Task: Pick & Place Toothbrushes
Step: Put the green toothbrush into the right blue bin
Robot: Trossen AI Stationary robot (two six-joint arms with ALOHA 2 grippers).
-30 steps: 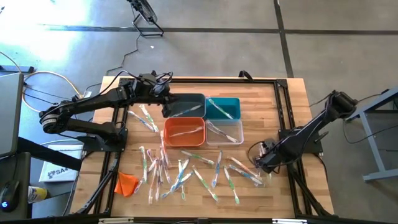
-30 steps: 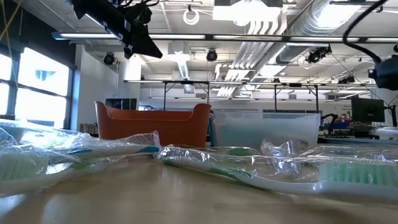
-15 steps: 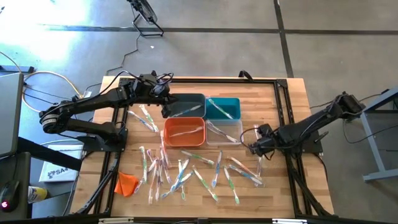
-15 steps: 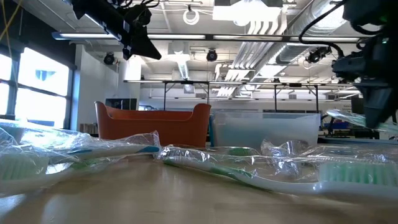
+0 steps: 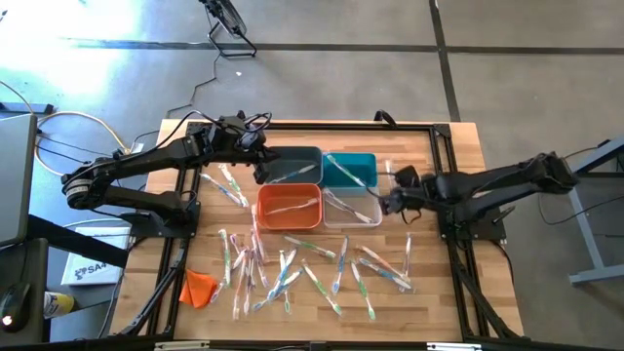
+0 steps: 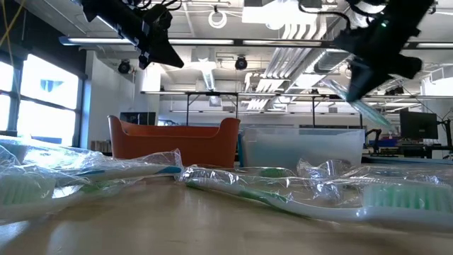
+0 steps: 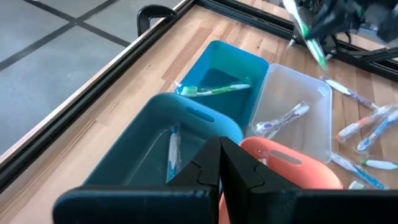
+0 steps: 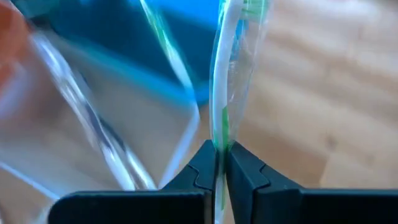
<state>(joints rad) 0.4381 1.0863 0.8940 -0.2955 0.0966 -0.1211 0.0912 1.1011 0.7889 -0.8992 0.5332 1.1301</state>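
Currently right end effector is clamped on a wrapped green-and-white toothbrush, holding it in the air just off the 3 o'clock edge of the clear bin, near the teal bin. Left end effector is closed with nothing in it, hovering at the 9 o'clock end of the dark grey bin. Orange bin sits at 6 o'clock of the grey one. Each bin holds at least one toothbrush. Most remaining loose toothbrushes are scattered across the 6 o'clock half of the bench; orange cloth lump at 7 o'clock.
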